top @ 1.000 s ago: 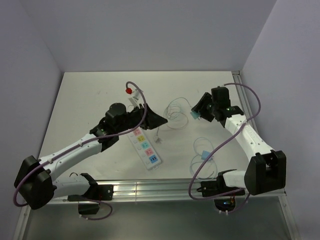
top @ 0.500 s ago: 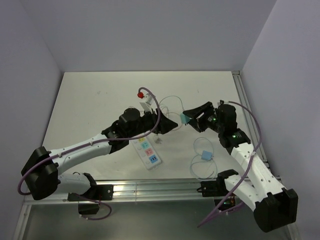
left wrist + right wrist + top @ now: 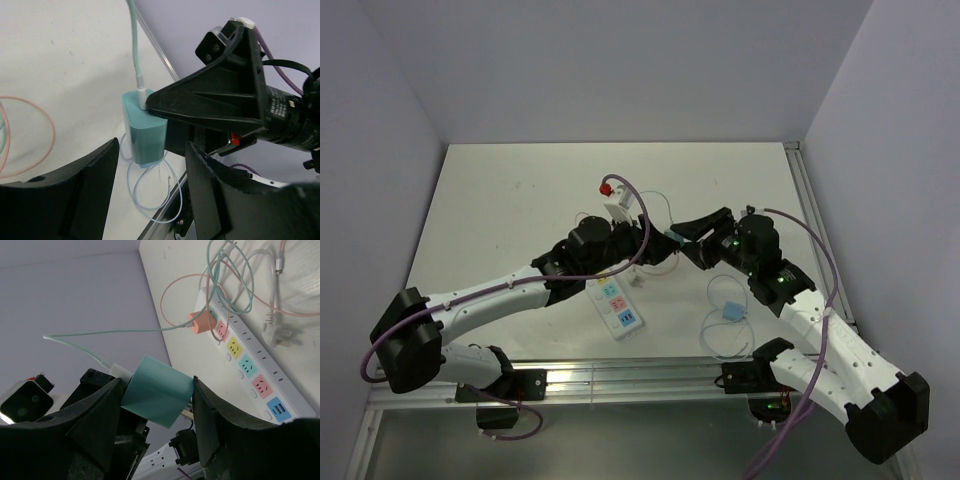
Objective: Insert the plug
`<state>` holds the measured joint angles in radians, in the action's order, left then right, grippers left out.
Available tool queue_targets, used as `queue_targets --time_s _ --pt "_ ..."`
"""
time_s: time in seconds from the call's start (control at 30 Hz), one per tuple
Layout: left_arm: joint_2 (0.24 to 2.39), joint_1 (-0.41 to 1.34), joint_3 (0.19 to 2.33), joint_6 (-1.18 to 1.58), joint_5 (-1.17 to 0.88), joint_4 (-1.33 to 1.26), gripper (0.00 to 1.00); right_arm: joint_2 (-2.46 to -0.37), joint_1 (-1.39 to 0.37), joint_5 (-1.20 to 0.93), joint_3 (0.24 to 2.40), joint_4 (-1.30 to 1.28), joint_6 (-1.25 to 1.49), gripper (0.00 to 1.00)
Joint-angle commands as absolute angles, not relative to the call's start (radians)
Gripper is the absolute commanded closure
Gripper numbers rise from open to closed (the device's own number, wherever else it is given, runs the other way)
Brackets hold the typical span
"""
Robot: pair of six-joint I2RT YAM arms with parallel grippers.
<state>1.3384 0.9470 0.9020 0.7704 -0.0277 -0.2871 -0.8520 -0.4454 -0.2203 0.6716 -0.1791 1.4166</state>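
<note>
My right gripper (image 3: pixel 682 234) is shut on a teal plug (image 3: pixel 674 238) and holds it in the air above the table's middle. In the right wrist view the plug (image 3: pixel 159 390) sits squarely between my fingers (image 3: pixel 210 425), its teal cable running off to the left. My left gripper (image 3: pixel 657 250) is open right next to it; in the left wrist view the plug (image 3: pixel 144 127) shows just beyond my spread fingers (image 3: pixel 95 185). The white power strip (image 3: pixel 616 303) with coloured sockets lies below, also in the right wrist view (image 3: pixel 250 357). An orange plug (image 3: pixel 200 323) sits in one socket.
A light blue charger (image 3: pixel 733 311) with its looped cable lies on the table at the right. Pink and teal cables (image 3: pixel 227 280) coil over the strip's far end. A metal rail (image 3: pixel 620 378) runs along the near table edge.
My right arm has swung left with the teal plug, from the table's right side to the middle. My left gripper has moved right, and the two now meet.
</note>
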Motion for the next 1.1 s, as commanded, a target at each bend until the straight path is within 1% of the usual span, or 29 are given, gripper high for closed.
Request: queue_targets --time_s 0.0,0.2,0.4,0.43,0.5,0.57,0.6,0.63,0.67,0.7,0.73,0.77,0.8,0.87,0.93,0.97,1.0,1.07 --pt "1.338 0.954 0.933 0.746 0.027 -0.285 0.39 -0.827 -0.475 -0.161 0.715 -0.121 1.459 1.0" --pt "1.348 0.954 0.94 0.75 0.032 -0.273 0.47 -0.833 -0.511 -0.16 0.715 -0.106 1.471 0.99" --pt "1.35 0.954 0.94 0.755 0.028 -0.271 0.65 -0.828 -0.537 -0.146 0.712 -0.104 1.477 0.95" --pt "1.35 0.954 0.937 0.756 0.025 -0.27 0.7 -0.825 -0.537 -0.146 0.712 -0.103 1.476 0.91" --pt "1.345 0.954 0.933 0.756 0.025 -0.27 0.77 -0.825 -0.538 -0.159 0.712 -0.089 1.47 0.85" --pt "1.336 0.954 0.931 0.75 0.032 -0.256 0.94 -0.824 -0.54 -0.163 0.721 -0.097 1.45 0.76" --pt "1.332 0.954 0.931 0.75 0.04 -0.246 1.0 -0.821 -0.54 -0.164 0.726 -0.098 1.43 0.71" --pt "1.321 0.953 0.928 0.749 0.051 -0.233 1.0 -0.819 -0.54 -0.164 0.729 -0.097 1.418 0.56" --pt "1.313 0.953 0.924 0.741 0.052 -0.232 1.0 -0.818 -0.54 -0.163 0.735 -0.109 1.402 0.46" --pt "1.302 0.953 0.908 0.736 0.049 -0.23 1.0 -0.818 -0.54 -0.164 0.741 -0.12 1.384 0.38" --pt "1.277 0.951 0.899 0.732 0.043 -0.233 1.0 -0.821 -0.54 -0.176 0.761 -0.13 1.335 0.24" --pt "1.261 0.947 0.875 0.724 0.026 -0.239 1.0 -0.824 -0.54 -0.184 0.773 -0.168 1.309 0.2" --pt "1.244 0.937 0.862 0.721 0.017 -0.244 1.0 -0.831 -0.54 -0.193 0.784 -0.181 1.251 0.19" --pt "1.2 0.924 0.836 0.716 -0.007 -0.229 1.0 -0.839 -0.538 -0.276 0.802 -0.155 1.168 0.18" --pt "1.16 0.888 0.825 0.709 -0.047 -0.218 1.0 -0.859 -0.538 -0.32 0.839 -0.201 1.044 0.18" --pt "1.145 0.861 0.809 0.697 -0.11 -0.216 1.0 -0.864 -0.538 -0.356 0.85 -0.23 0.993 0.18" --pt "1.129 0.847 0.799 0.689 -0.139 -0.215 1.0 -0.871 -0.54 -0.377 0.862 -0.253 0.892 0.18" --pt "1.092 0.824 0.789 0.664 -0.196 -0.198 1.0 -0.871 -0.538 -0.405 0.902 -0.317 0.783 0.2"
